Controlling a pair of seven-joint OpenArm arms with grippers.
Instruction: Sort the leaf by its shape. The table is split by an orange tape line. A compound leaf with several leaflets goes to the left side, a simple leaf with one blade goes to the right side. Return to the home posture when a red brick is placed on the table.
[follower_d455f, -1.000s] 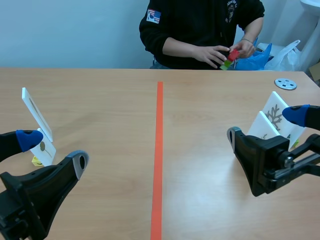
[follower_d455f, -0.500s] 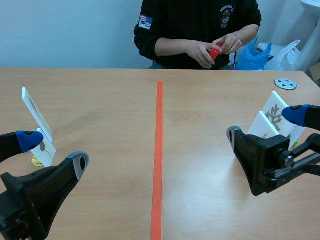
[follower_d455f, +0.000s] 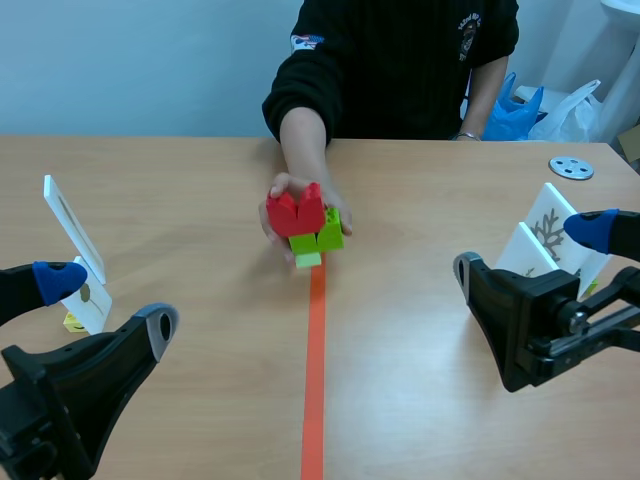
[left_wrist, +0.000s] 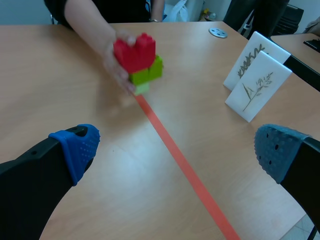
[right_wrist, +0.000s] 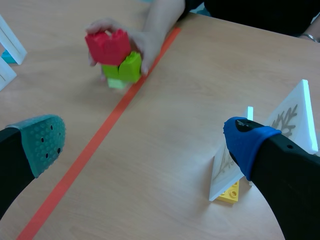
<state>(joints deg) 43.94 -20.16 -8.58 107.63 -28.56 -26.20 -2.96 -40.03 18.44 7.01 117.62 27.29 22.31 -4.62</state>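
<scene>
Scene view: left hand (follower_d455f: 108, 302) and right hand (follower_d455f: 528, 248) spread wide, empty (person (follower_d455f: 400, 60) grips red brick (follower_d455f: 295, 210)).

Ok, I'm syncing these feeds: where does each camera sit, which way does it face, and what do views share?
Scene view: between the arms, facing the person; left gripper and right gripper show low.
Left wrist view: on the left arm, facing forward-down toward the right-side leaf cards; its open fingers show.
Right wrist view: on the right arm, facing the tape line; its open fingers show.
Shared: all see the hand holding the red-and-green brick stack.
</scene>
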